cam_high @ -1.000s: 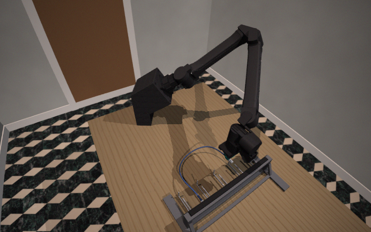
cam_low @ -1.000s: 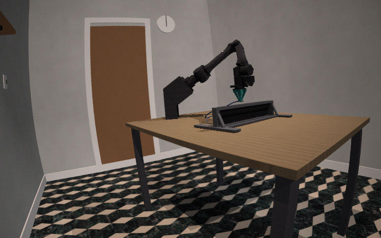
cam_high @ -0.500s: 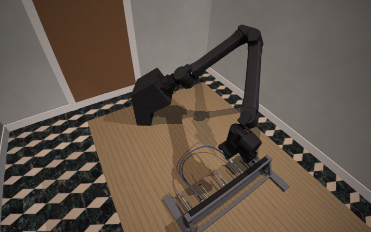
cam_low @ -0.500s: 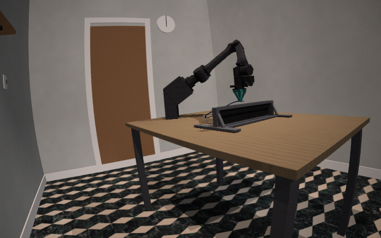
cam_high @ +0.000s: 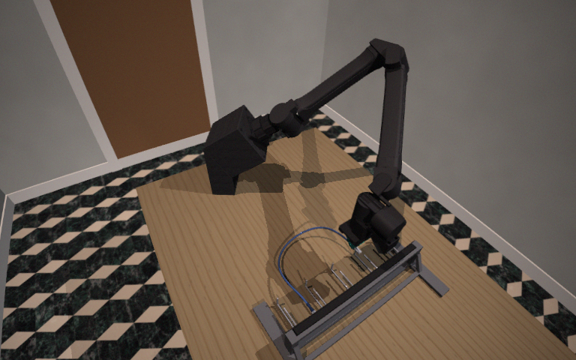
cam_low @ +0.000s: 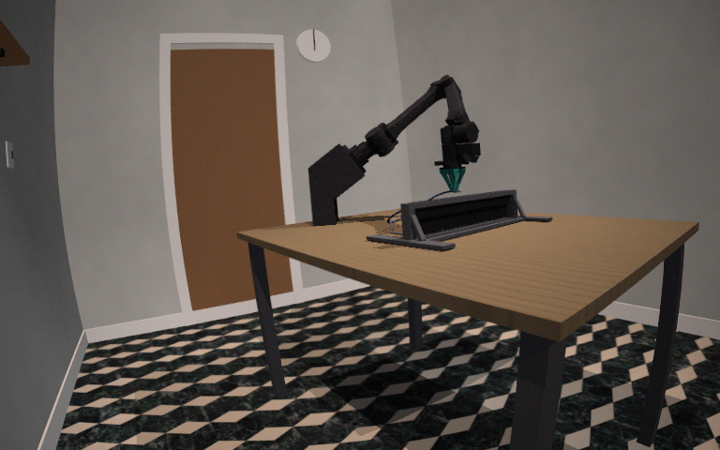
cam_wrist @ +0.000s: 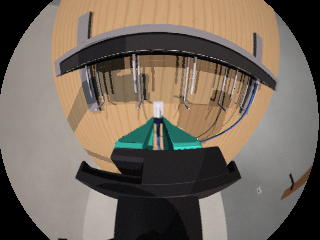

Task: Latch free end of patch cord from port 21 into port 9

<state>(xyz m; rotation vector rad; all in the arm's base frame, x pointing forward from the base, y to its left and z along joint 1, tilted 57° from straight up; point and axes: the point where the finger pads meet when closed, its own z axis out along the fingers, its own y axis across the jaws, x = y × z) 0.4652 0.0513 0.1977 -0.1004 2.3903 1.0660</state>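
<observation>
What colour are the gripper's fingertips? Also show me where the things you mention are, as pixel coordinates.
Teal green; the fingers (cam_low: 445,177) show best in the wrist view.
</observation>
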